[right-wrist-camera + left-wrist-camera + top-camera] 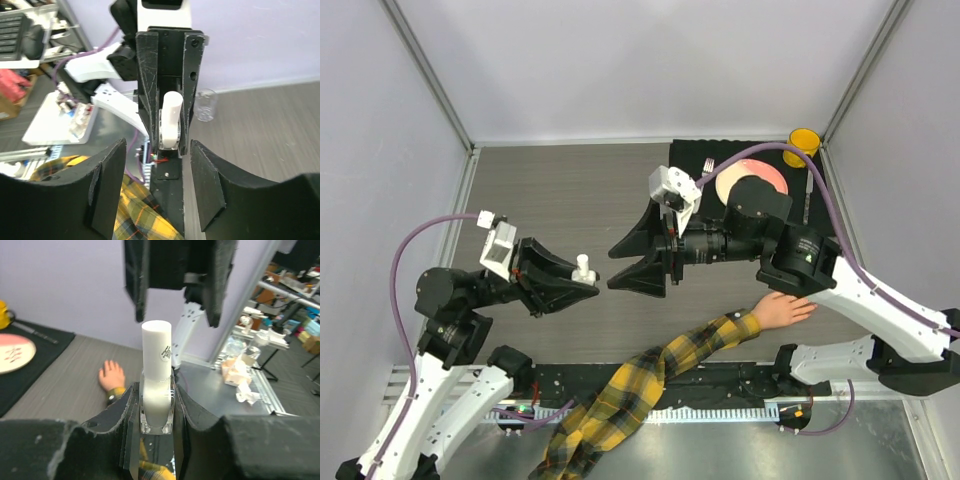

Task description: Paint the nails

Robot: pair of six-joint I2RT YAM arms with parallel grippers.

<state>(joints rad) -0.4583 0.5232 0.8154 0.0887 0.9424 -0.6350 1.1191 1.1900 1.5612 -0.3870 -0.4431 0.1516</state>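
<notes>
One bottle (156, 375), one mannequin hand (785, 310), one plate (767, 177), one yellow cup (804, 141).

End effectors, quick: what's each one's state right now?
Left end effector: closed on the white-capped bottle.
Right end effector: open, holding nothing.

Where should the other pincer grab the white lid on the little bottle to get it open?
Grab the white cap by its round sides, up above the left pincer. The clear bottle underneath is clamped there, so only the cap stands free. The open right pincer faces it, so coming straight in from that side looks best.
</notes>
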